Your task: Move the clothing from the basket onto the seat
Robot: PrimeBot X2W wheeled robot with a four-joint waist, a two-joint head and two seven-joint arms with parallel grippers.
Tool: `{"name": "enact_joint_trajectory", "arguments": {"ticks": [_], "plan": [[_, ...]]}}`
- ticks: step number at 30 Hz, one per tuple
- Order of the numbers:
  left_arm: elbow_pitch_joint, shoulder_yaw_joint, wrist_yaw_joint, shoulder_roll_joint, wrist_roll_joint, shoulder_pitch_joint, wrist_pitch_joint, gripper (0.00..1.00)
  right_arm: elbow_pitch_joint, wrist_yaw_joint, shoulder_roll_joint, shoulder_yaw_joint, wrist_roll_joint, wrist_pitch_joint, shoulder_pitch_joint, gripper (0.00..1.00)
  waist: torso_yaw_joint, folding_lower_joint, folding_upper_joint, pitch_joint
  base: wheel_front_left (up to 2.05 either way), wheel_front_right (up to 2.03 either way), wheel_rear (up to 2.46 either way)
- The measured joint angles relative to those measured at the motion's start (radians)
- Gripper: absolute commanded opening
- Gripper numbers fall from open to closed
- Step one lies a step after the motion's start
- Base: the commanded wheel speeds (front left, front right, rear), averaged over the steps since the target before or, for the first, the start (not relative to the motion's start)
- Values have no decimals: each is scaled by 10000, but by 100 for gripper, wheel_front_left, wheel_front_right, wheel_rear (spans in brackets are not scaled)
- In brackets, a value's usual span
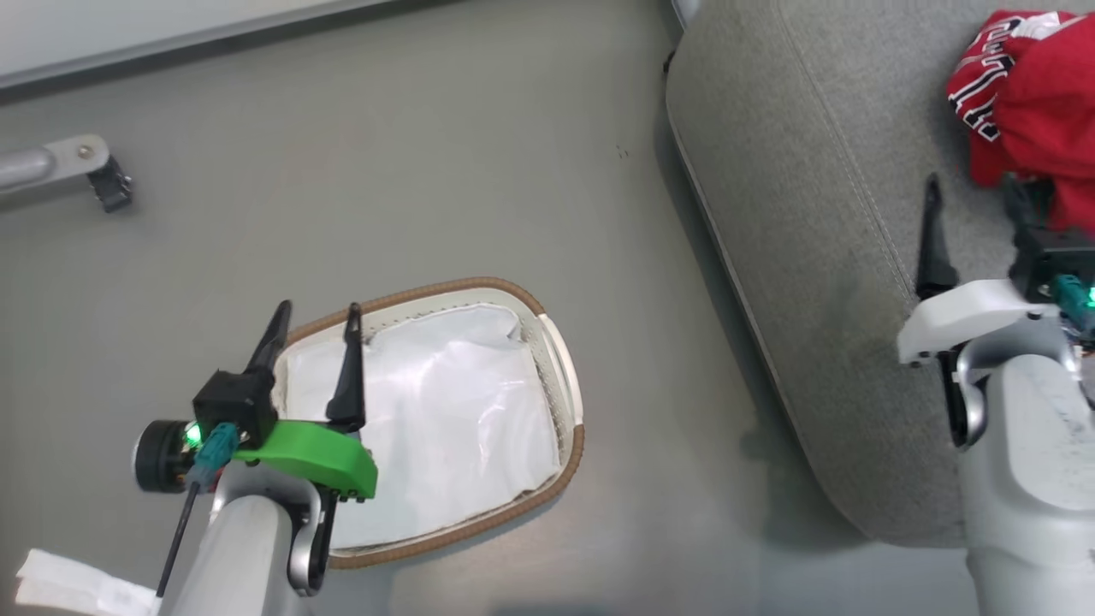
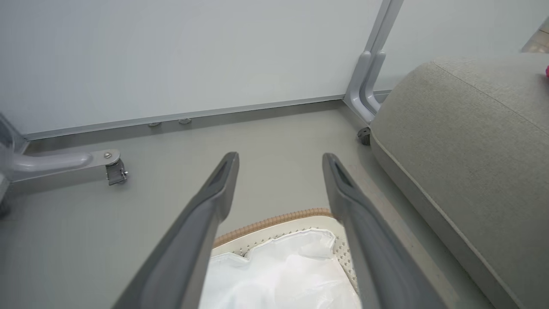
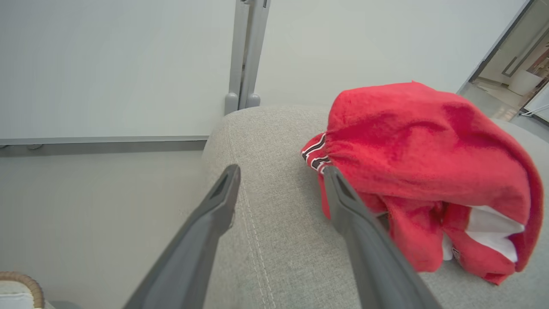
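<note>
Clothing [image 1: 1035,103]: a red heap on the seat [image 1: 813,257], at the far right of the head view, cut by the frame edge. Black-and-white striped trim shows on its left side.

Right wrist view: the same heap [image 3: 411,171] is seen whole, bunched, with a white patch at its lower right. It rests on the grey fabric beside the stitched seam. No lettering is legible.

Basket [image 1: 560,368]: on the floor [image 1: 428,171], well apart from the seat. The head view looks straight into it and finds a white liner [image 1: 445,411] with no red cloth. The left wrist view gives only the far rim [image 2: 274,221] and part of the liner. The right wrist view catches a sliver of rim [image 3: 25,283] at its bottom left corner.

Right gripper [image 1: 973,184]: over the seat, jaws wide apart, nothing between them [image 3: 282,169]. One finger [image 3: 364,240] overlaps the edge of the red heap. I cannot tell whether it is touching or just beside.

Left gripper [image 1: 317,312]: over the basket's far-left rim, jaws spread wide, nothing held. In its own view [image 2: 281,156] the fingers frame bare floor and the rim.

Surroundings: a white panel [image 2: 171,56] on a grey frame stands behind. One castor foot [image 1: 107,184] is on the floor to the far left, another [image 2: 364,135] is tight against the seat's [image 2: 472,150] corner. A scrap of white material [image 1: 68,586] lies at the lower left of the head view. Nothing lies on the floor between the basket and the seat.
</note>
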State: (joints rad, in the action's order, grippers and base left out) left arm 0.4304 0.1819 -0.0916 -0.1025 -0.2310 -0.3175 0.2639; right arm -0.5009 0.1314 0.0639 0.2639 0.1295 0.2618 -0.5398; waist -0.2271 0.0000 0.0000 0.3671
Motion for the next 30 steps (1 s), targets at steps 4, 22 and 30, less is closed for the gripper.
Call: {"name": "enact_joint_trajectory", "arguments": {"ticks": [4,22,30], "plan": [[-19,-594,136,102,171,198,0,100,-125,0,-127,-920,-303,0,-60,100,285,0,0,-345,0,0,0],[23,-2416,301,357,1223,1036,0,100,-573,0,-151,-3294,-2130,0,760,100,1739,0,0,-1483,0,0,0],[-61,-2750,295,483,1174,1820,0,100,-477,0,-155,-3208,-2566,0,1659,100,1842,0,0,-1980,0,0,0]]}}
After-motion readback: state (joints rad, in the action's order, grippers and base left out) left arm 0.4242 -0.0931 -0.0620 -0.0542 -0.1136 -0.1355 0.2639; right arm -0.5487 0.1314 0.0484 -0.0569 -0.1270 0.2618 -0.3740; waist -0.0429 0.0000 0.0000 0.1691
